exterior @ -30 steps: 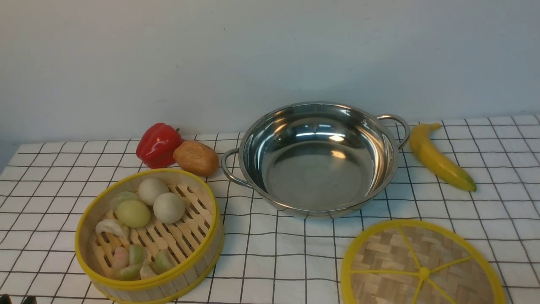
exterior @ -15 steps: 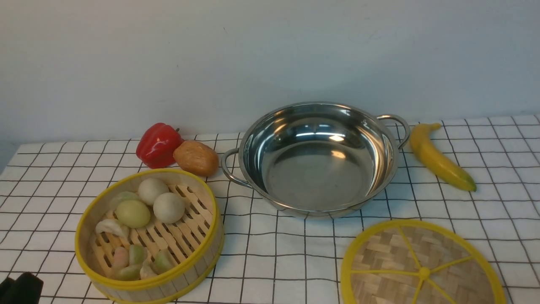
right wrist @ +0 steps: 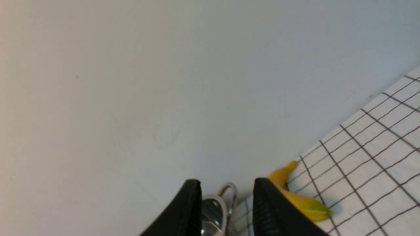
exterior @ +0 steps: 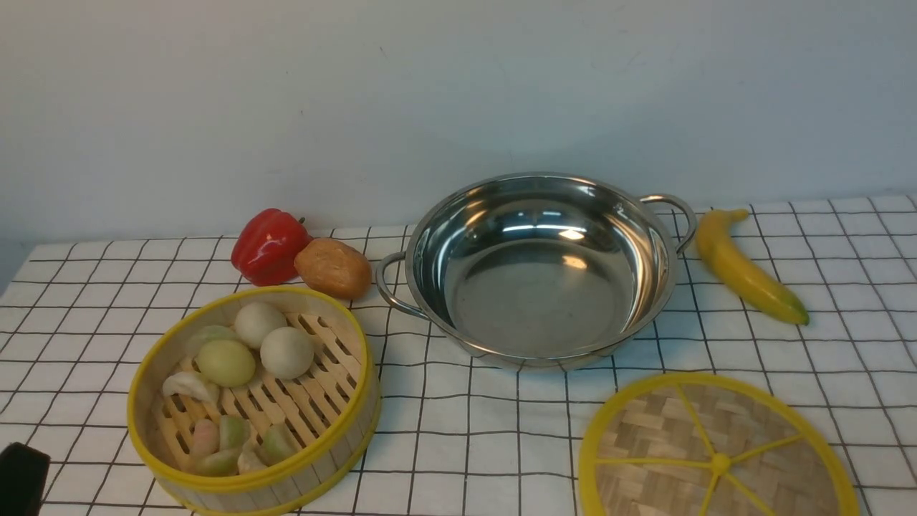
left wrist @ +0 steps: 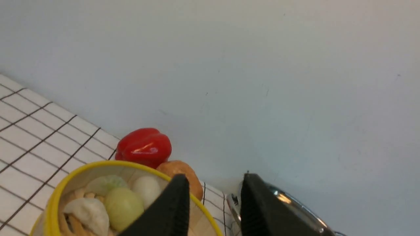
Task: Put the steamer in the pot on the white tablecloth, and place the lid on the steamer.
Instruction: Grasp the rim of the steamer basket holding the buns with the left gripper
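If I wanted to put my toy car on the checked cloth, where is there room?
There's a bare patch between the basket and the woven lid, just in front of the pot. Another lies right of the banana. It's crowded behind the basket, where the red pepper and brown potato-like thing bunch up.

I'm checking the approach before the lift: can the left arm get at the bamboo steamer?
Probably yes; the left claw stands open and empty, with nothing visible between it and the steamer.
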